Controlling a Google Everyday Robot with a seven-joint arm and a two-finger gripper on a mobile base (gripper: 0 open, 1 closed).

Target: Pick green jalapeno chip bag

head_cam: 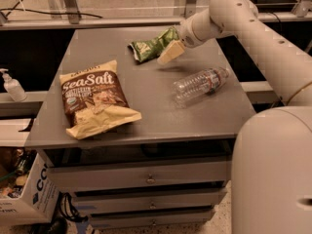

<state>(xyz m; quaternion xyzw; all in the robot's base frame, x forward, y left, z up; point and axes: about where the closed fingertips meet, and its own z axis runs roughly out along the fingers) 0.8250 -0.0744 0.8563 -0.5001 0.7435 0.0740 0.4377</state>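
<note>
The green jalapeno chip bag (151, 46) is small, crumpled and green with pale patches. It lies at the far middle of the grey table top (146, 96). My gripper (170, 52) hangs at the end of the white arm (229, 13), just above the table and right against the bag's right end. It partly covers that end of the bag.
A large brown-and-cream Sea Salt bag (95, 99) lies at the front left. A clear plastic bottle (200, 84) lies on its side to the right. A sanitizer pump bottle (12, 86) stands on a ledge at the left. A cardboard box (24, 194) sits on the floor.
</note>
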